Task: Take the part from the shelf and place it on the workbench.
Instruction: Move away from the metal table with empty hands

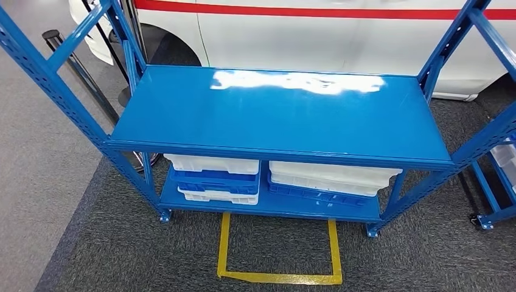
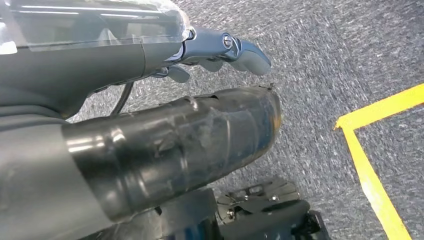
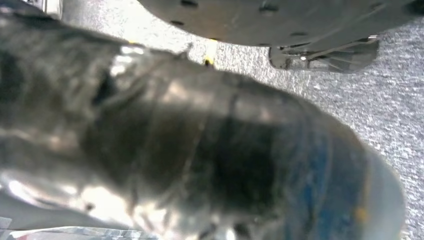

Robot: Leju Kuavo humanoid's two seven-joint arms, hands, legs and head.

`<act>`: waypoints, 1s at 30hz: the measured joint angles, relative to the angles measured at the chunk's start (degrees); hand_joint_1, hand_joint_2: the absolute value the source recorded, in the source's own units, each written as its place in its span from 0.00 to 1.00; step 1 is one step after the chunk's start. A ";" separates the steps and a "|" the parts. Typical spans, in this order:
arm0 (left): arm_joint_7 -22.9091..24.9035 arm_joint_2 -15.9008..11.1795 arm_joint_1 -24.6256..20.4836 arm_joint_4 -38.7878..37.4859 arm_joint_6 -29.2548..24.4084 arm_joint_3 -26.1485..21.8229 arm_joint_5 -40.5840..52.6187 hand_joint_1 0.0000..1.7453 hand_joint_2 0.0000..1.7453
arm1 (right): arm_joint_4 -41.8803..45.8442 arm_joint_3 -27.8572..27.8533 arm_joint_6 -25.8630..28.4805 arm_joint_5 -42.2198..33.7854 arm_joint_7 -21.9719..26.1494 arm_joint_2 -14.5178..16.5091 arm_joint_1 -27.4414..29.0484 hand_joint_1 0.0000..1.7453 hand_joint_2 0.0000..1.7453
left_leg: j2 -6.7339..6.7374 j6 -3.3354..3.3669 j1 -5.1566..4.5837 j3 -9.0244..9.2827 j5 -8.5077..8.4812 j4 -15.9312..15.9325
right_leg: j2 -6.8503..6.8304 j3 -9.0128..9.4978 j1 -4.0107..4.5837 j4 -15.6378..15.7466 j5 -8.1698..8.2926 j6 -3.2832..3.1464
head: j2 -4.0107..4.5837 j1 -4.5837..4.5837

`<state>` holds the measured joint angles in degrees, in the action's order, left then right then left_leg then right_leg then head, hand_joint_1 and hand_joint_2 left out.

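Observation:
A blue metal shelf stands straight ahead in the head view, its glossy top board reflecting light. Its lower board carries stacked white trays and blue trays on the left, and more white trays on the right. My left hand hangs over the grey carpet; its thick thumb and lighter fingers are apart, with nothing between them. My right hand also hangs above the carpet, blurred and very close, so its fingers cannot be made out.
A yellow tape square marks the carpet in front of the shelf. A white car with a red stripe is parked behind it. A second blue rack stands at the right and a black post at the left.

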<state>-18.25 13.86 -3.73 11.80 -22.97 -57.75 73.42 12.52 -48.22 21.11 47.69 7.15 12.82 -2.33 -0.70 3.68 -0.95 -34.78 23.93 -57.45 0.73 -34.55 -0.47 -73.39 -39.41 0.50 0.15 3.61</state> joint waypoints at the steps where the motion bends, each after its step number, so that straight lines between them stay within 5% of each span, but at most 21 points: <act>1: 0.04 0.02 0.03 0.00 0.00 -0.01 0.00 0.00 0.00 | 0.00 -0.01 0.00 0.00 -0.01 -0.04 0.01 0.00 0.00 | 0.02 -0.14 0.14 0.41 0.45 -0.14 | -0.06 -0.84 -0.32 -0.02 1.38 0.35 | 0.00 0.01; 3: 0.10 0.02 0.09 0.00 0.00 -0.02 0.01 0.00 0.00 | -0.01 -0.02 0.00 0.00 -0.02 -0.10 0.08 0.00 0.00 | -0.05 -0.67 0.54 1.21 1.51 -0.75 | -0.20 0.15 -0.95 5.52 6.66 1.11 | 0.00 0.03; 5: 0.09 0.02 0.05 0.00 0.00 -0.02 0.01 0.00 0.00 | -0.04 -0.02 -0.01 0.03 -0.03 -0.07 0.10 0.00 0.00 | -0.16 -1.45 0.63 1.45 2.44 -1.61 | -0.25 1.80 -1.08 11.07 9.92 1.33 | 0.00 0.01; 9: 0.05 0.03 -0.15 0.00 -0.01 -0.02 -0.05 0.00 0.00 | -0.04 -0.02 0.03 0.20 -0.27 -0.04 0.02 0.00 0.00 | -0.16 -2.62 0.66 1.30 2.94 -2.10 | -0.17 2.22 -0.75 12.69 10.18 -0.21 | 0.00 -0.30; 11: 0.00 0.04 -0.15 0.00 -0.05 -0.02 -0.09 0.00 0.00 | -0.04 -0.02 0.03 0.29 -0.46 -0.04 0.06 0.00 0.00 | 0.09 -3.13 0.82 0.41 4.64 -4.27 | -0.33 2.40 -0.79 13.01 10.31 -1.01 | 0.00 -0.36; 15: 0.04 0.04 -0.09 0.00 -0.44 -0.03 -0.13 0.00 1.00 | -0.04 -0.02 0.14 0.42 -1.11 -0.04 0.07 0.00 0.00 | 0.31 -3.62 1.04 -5.58 10.31 -17.22 | -0.65 2.53 -0.40 13.11 10.20 -1.75 | 0.00 -0.43; 16: 0.08 0.04 -0.07 0.00 -0.57 -0.04 -0.11 0.00 1.00 | -0.04 -0.02 0.16 0.44 -1.33 -0.04 0.06 0.00 0.00 | 0.31 -3.53 1.04 -5.85 9.78 -17.73 | -0.66 2.61 -0.30 13.10 10.14 -1.82 | 0.00 -0.43; 18: 0.11 0.04 -0.07 0.00 -0.82 -0.05 -0.08 0.00 0.50 | -0.04 -0.02 0.18 0.49 -1.68 -0.03 0.04 0.00 0.00 | 0.31 -3.08 1.01 -3.46 6.23 -12.70 | -0.61 2.95 -0.16 13.11 9.98 -1.88 | 0.00 -0.43; 20: 0.08 0.04 -0.13 0.00 -1.04 -0.07 -0.07 0.00 0.50 | -0.05 -0.02 0.27 0.50 -1.83 0.00 0.01 0.00 0.00 | 0.31 -2.47 0.82 0.11 3.54 -5.40 | -0.55 3.20 -0.02 13.10 9.75 -1.69 | 0.00 -0.42; 22: -0.05 0.04 -0.23 0.00 -1.19 -0.08 -0.07 0.00 1.00 | -0.05 -0.03 0.44 0.50 -1.92 0.03 0.00 0.00 0.00 | 0.27 -2.11 0.54 1.58 3.27 -2.28 | -0.57 3.19 0.05 13.21 9.70 -1.22 | 0.00 -0.40; 24: -0.22 0.05 -0.20 0.00 -1.22 -0.10 -0.07 0.00 1.00 | -0.04 -0.05 0.66 0.50 -2.10 0.08 -0.08 0.00 0.00 | 0.26 -1.77 0.59 1.89 3.05 -1.51 | -0.61 3.37 0.07 13.51 9.77 -0.60 | 0.00 -0.40; 26: -0.42 0.09 -0.14 0.00 -1.10 -0.10 -0.01 0.00 1.00 | -0.04 -0.07 0.91 0.54 -2.36 0.11 -0.17 0.00 0.50 | 0.35 -1.20 0.89 2.55 2.57 -0.40 | -0.62 3.12 0.09 12.38 8.80 -0.07 | 0.00 -0.38; 28: -0.58 0.16 -0.22 0.00 -0.78 -0.10 0.09 0.00 1.00 | -0.04 -0.08 1.06 0.77 -2.97 0.09 -0.20 0.00 1.00 | 0.49 -0.80 0.98 2.87 2.35 0.14 | -0.62 0.53 0.05 7.04 5.79 0.26 | 0.00 -0.36; 30: -0.61 0.19 -0.24 0.00 -0.40 -0.10 0.17 0.00 1.00 | -0.04 -0.08 1.00 1.13 -3.57 0.09 -0.14 0.00 1.00 | 0.59 -0.65 0.91 2.78 2.41 0.04 | -0.63 -3.06 -0.05 0.32 3.28 0.50 | 0.00 -0.36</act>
<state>-18.86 14.04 -3.97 11.80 -23.38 -57.86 73.59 12.48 -48.30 22.11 48.82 3.58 12.91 -2.46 -0.11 3.03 -0.04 -32.00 26.34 -57.41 0.10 -37.61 -0.52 -73.07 -36.13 1.00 0.15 3.25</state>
